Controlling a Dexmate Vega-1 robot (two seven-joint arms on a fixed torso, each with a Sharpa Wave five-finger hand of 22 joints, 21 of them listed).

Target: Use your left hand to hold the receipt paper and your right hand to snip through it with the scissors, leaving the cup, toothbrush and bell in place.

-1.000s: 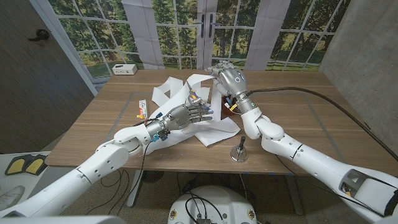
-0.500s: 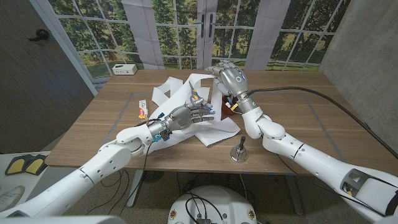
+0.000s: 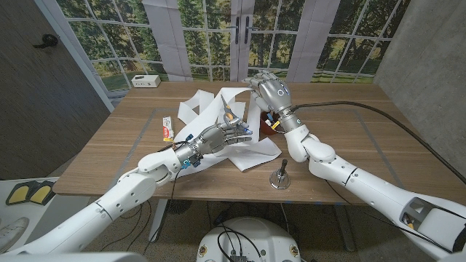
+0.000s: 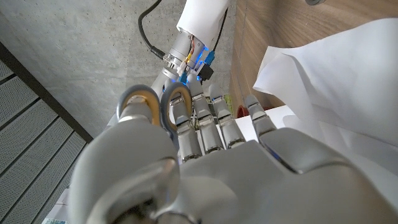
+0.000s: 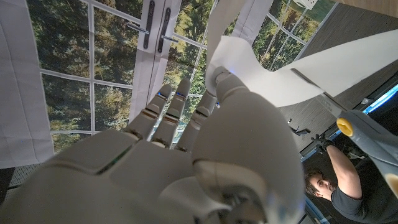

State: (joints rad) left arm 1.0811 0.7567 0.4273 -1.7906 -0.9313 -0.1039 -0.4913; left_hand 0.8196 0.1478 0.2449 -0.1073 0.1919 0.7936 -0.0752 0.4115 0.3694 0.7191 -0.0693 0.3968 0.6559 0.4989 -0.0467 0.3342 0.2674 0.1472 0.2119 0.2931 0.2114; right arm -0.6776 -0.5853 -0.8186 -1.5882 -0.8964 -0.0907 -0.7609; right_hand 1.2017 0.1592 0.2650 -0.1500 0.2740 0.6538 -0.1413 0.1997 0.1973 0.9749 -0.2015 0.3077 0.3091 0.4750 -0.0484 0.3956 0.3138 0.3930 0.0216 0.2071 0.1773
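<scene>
- White receipt paper [image 3: 218, 120] lies crumpled at table centre: light, limp, tears easily. I would pinch a raised strip near its edge.
- Left hand [image 3: 218, 135] is raised over the paper, holding the scissors [image 4: 155, 102].
- Right hand [image 3: 268, 91], at 2 o'clock from the paper, holds a strip.
- Since a second ago, the left hand has barely moved.
</scene>
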